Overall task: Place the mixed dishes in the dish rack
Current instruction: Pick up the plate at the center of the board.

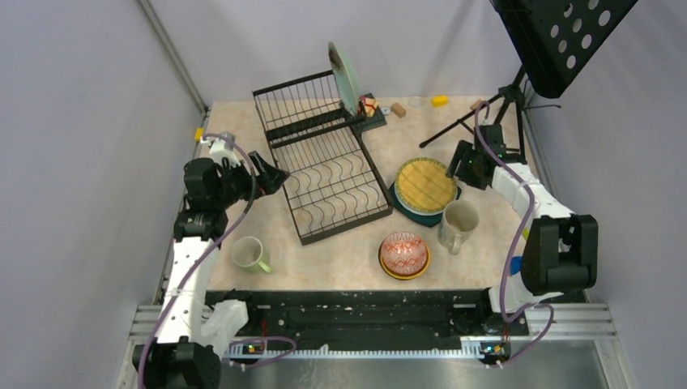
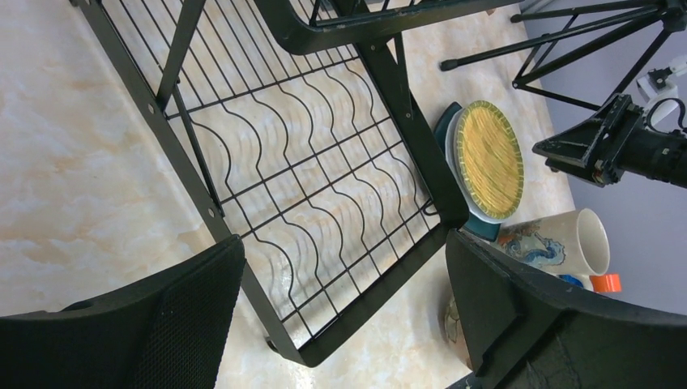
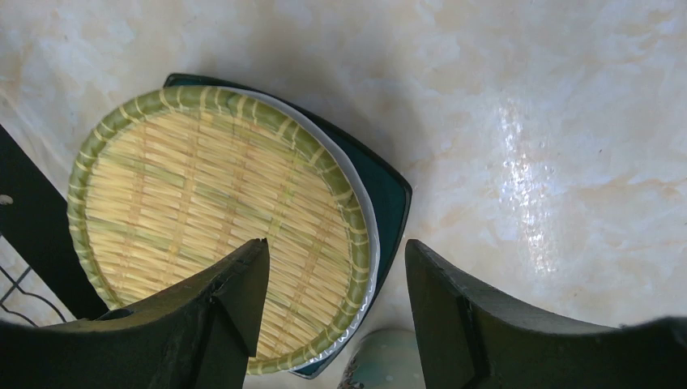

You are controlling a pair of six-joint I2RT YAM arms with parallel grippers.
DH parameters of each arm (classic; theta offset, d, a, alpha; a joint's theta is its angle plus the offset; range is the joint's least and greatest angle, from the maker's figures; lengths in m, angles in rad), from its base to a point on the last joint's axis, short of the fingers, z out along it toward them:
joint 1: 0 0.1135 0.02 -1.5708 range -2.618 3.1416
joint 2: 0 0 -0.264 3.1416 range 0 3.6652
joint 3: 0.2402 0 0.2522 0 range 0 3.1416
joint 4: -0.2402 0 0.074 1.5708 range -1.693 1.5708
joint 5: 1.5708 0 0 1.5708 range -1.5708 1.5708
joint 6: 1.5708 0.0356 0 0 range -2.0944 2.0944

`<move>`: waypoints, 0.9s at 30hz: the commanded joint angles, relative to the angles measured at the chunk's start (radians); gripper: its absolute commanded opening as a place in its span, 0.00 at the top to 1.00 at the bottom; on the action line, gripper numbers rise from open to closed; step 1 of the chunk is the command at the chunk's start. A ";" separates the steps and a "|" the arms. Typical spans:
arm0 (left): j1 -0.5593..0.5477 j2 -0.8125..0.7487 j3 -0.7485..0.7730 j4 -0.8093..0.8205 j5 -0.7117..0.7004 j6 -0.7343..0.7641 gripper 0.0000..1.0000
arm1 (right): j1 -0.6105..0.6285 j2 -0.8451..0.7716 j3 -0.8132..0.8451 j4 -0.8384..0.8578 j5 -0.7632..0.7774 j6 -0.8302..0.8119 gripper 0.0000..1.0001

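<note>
The left hand [image 1: 274, 174] stands wide and empty at the left edge of the dish rack [image 1: 316, 128]; one pale plate [image 1: 343, 77] stands in its upper section. Right of it, the right hand [image 1: 458, 166] hovers half open, empty, over the stacked plates [image 1: 425, 185] on the desk [image 1: 340, 261].

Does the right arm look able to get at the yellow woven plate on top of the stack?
Probably yes. The right gripper hangs open over the edge of the yellow woven plate, nothing between them. The cream mug stands close beside it, so that side looks tight.
</note>
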 commanded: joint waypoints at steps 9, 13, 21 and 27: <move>0.002 0.042 0.041 0.077 0.041 0.022 0.04 | -0.014 0.103 0.072 -0.006 -0.045 -0.115 0.35; 0.001 0.052 0.055 0.088 0.074 0.045 0.04 | -0.013 0.133 0.051 0.026 -0.087 -0.122 0.36; 0.000 0.069 0.053 0.121 0.070 0.054 0.05 | -0.014 0.119 0.003 0.057 -0.092 -0.110 0.51; -0.006 0.087 0.053 0.152 0.101 0.068 0.05 | -0.013 0.105 0.015 0.014 -0.052 -0.146 0.65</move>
